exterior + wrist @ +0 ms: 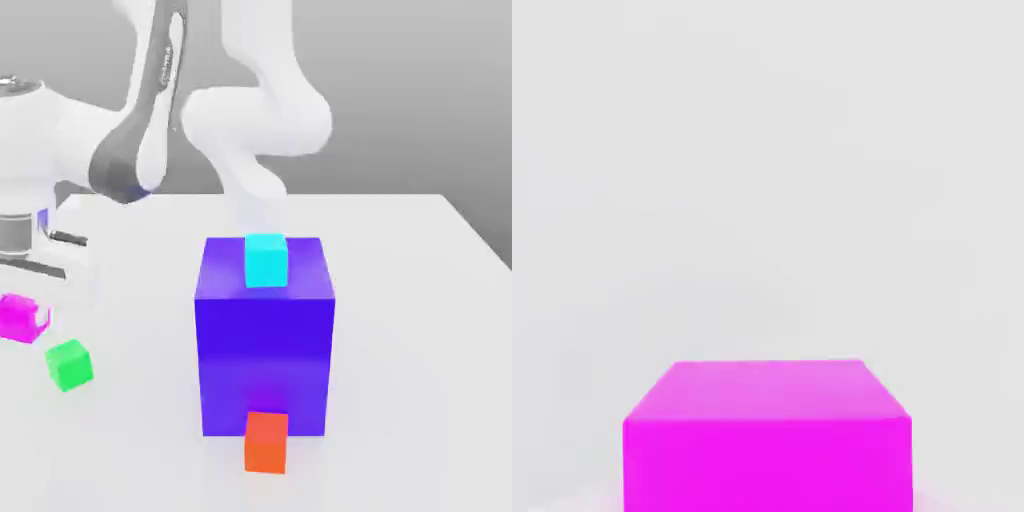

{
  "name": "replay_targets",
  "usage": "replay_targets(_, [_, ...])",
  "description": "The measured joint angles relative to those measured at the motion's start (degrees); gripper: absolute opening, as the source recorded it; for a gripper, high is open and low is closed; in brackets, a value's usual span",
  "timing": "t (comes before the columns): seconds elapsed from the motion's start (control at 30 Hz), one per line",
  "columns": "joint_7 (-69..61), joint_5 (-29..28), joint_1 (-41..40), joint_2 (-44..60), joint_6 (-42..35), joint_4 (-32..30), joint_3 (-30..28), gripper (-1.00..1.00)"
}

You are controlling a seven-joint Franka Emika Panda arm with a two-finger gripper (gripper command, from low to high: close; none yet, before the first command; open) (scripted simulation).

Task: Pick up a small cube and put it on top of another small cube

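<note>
Exterior view: pincer [24, 312] clenched on magenta cube [22, 317], well in from far edge of table [420, 300], toward exterior view's left. Whether cube clears tabletop, cannot tell. Green cube [69, 365] near it, farther from that far edge, free on top. Grasp step in hand, by judgement; next move calls for lift, carry over green cube, square up, lower, release. Solid purple-blue block [265, 355] bears cyan cube [267, 261] on top; orange-red cube [266, 443] at its near side.
</note>
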Motion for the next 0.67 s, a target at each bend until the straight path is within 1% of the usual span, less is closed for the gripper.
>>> replay_targets(0.03, [-1.04, 2.44, -0.05, -0.89, -0.05, -1.9, -0.91, -1.0])
replay_targets(0.1, [-2.77, 5.57, 0.42, -0.69, 0.56, -3.1, -1.73, -1.0])
replay_targets(0.33, [-9.66, 15.43, 2.67, 5.07, 5.17, -2.9, -1.84, -1.0])
replay_targets(0.43, [-13.58, 20.92, 2.4, 8.34, 7.61, -2.77, -0.4, -1.0])
replay_targets(0.57, [-19.15, 28.73, -0.02, 12.96, 11.05, -2.69, 3.5, -1.0])
replay_targets(0.6, [-20.14, 30.14, -0.67, 13.82, 11.71, -2.69, 4.44, 1.0])
replay_targets(0.67, [-20.14, 30.14, -0.67, 13.82, 11.71, -2.69, 4.44, 1.0])
